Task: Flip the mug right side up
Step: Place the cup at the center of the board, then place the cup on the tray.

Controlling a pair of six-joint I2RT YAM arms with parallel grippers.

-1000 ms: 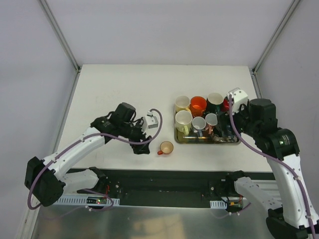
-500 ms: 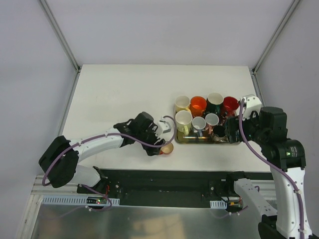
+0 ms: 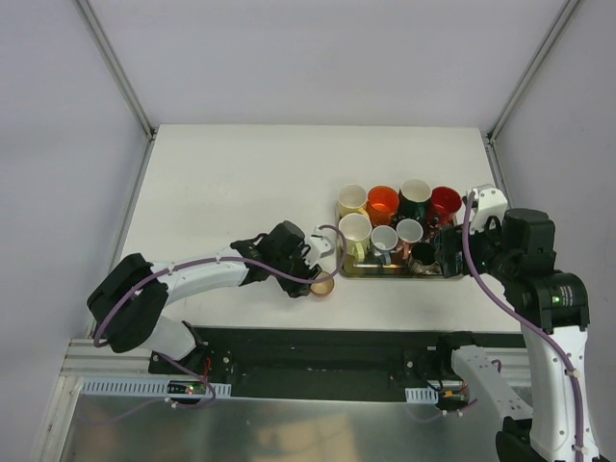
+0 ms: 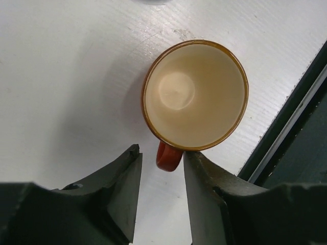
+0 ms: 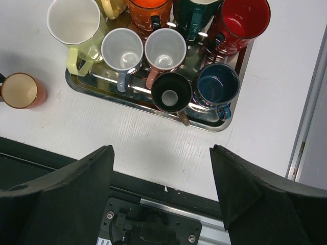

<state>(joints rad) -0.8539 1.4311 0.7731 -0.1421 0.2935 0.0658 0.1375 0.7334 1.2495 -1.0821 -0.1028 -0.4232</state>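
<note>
The mug (image 4: 194, 94), orange-brown outside and cream inside, stands mouth up on the white table near its front edge (image 3: 322, 286); it also shows at the left edge of the right wrist view (image 5: 20, 91). Its orange handle (image 4: 168, 157) points toward my left gripper (image 4: 162, 153), whose jaws straddle it. The right finger touches the handle and rim, while the left finger stands a small gap away. In the top view the left gripper (image 3: 306, 279) sits just left of the mug. My right gripper (image 5: 162, 149) hangs wide open over the right end of the tray, holding nothing.
A metal tray (image 3: 404, 273) right of the mug holds several upright mugs, among them a pale yellow one (image 5: 74, 23), a red one (image 5: 242, 18) and a blue one (image 5: 217, 84). The table's front edge and a black rail (image 3: 318, 351) lie close in front of the mug.
The left arm has reached right to the mug and its jaws have narrowed around the handle. The right arm drew back a little to the right, then stayed still.
</note>
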